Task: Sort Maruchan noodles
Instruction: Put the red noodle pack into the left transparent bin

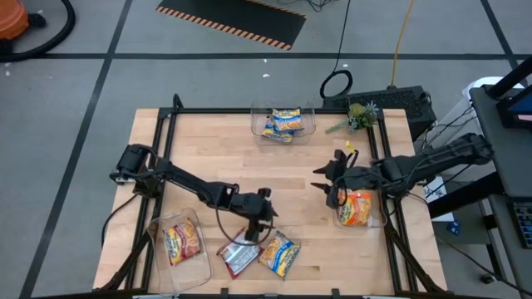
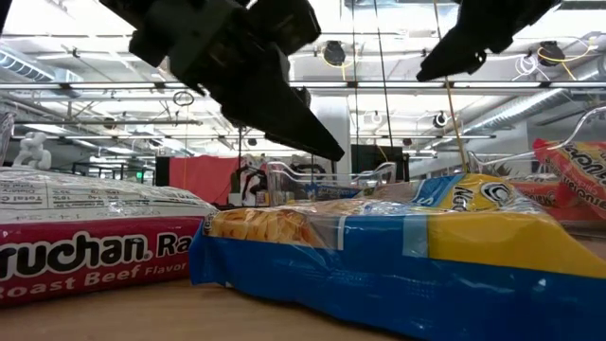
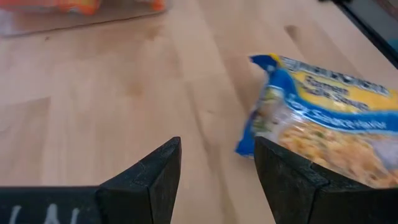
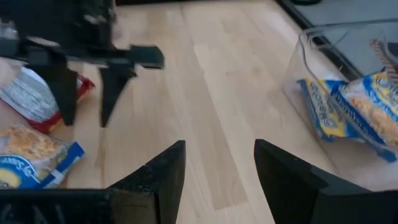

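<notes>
The high view looks straight down from well above, taking in the whole table (image 1: 208, 158), both arms and the floor around it. The low view sits at table-top height, facing level across the wood into the room, so close to a blue-and-yellow packet (image 2: 379, 256) and a red packet (image 2: 85, 256) that they fill its lower half. These seem to be the pair lying near the front edge in the high view. The left wrist view looks past the left pincer (image 3: 217, 180) down at the same blue-and-yellow packet from close by. The right wrist view looks past the right pincer (image 4: 219, 180) across the table, sharing the left pincer and both packets.
</notes>
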Robot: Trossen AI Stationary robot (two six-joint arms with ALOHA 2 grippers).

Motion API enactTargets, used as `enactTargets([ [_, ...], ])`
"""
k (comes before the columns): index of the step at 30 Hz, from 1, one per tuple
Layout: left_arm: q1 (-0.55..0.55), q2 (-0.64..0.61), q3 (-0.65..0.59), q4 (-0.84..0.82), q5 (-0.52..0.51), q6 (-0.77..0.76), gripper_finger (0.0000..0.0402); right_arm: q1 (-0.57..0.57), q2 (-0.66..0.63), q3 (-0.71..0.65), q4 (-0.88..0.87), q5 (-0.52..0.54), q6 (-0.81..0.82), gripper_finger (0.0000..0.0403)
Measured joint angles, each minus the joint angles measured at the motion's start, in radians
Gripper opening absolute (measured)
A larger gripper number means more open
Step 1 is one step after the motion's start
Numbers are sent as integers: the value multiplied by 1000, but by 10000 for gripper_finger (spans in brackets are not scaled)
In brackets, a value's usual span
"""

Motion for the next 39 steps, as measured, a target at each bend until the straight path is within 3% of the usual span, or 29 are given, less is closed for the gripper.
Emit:
enactTargets([
  [14,-111,0,0,-16,2,14,207,0,26,-8,7,-54,36,183],
  [18,-136,-27,-1,-147,1,-10,207,0,26,-8,9,-54,28,183],
  [26,-116,-157,51,-504,-17,-217,207,0,26,-8,31,-54,-20,183],
  [32,-87,-170,48,-604,-17,-302,207,0,26,-9,39,-54,-11,183],
  [35,-83,-155,49,-614,-1,-277,207,0,26,-8,39,-54,-9,183],
  [39,-91,-143,41,-613,70,-127,207,0,26,-8,39,-54,-10,183],
])
